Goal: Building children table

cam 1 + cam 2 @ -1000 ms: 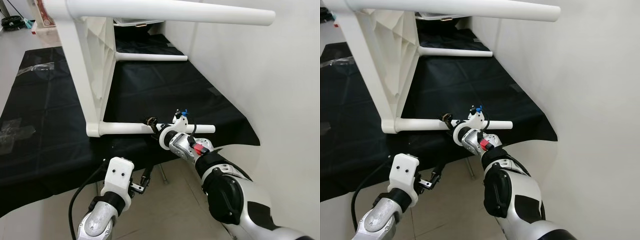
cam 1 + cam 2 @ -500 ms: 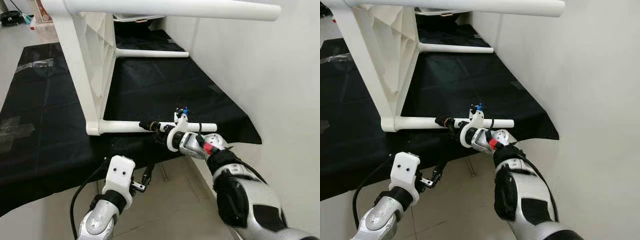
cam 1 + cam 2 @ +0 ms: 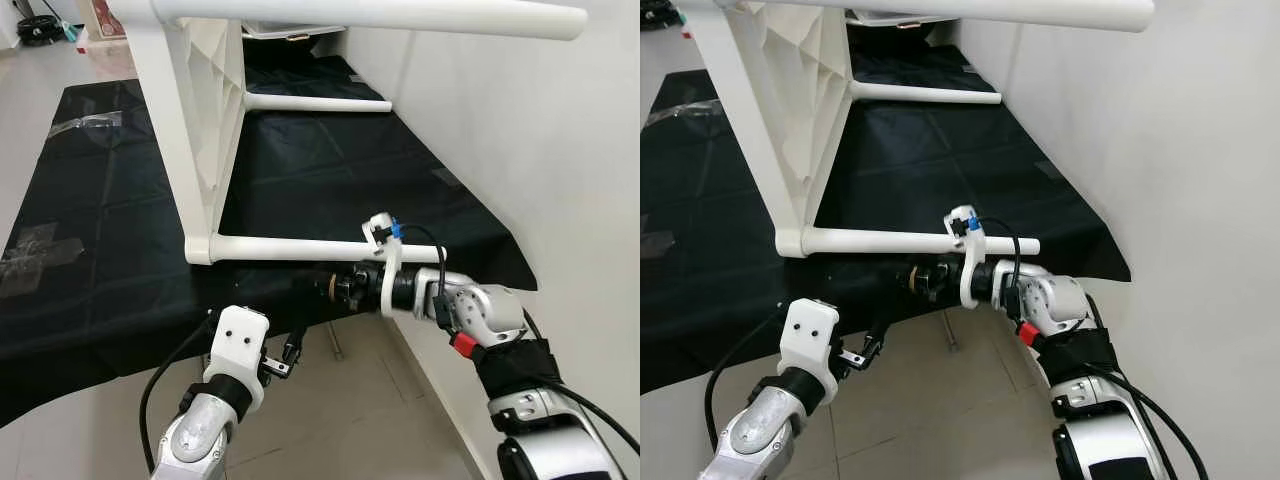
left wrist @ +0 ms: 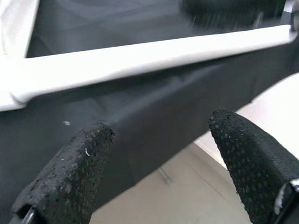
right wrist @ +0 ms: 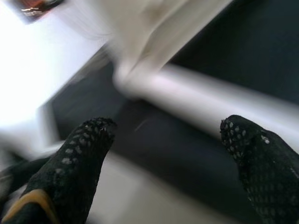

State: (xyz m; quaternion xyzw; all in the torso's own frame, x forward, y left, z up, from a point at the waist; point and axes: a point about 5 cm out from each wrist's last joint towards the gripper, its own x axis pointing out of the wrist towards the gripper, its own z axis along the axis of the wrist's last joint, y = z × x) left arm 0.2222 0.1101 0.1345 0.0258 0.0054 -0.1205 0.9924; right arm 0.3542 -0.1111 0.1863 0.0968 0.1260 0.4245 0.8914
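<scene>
A white children's table lies on its side on a black cloth. Its ribbed top panel stands upright and its round legs stick out toward the wall. The nearest leg rests along the cloth's front edge. My right gripper hangs just below and in front of that leg, pointing left, open and empty; its wrist view shows the blurred leg beyond the fingertips. My left gripper is lower, over the floor, open, looking up at the same leg.
A white wall runs close along the right. Tiled floor lies under both arms, with a thin metal support below the cloth's edge. Clear tape patches sit on the cloth at the left. Another table leg spans overhead.
My right gripper has come off the nearest leg and moved in front of it, its wrist turned and the forearm swung out to the right. The left arm has barely moved.
</scene>
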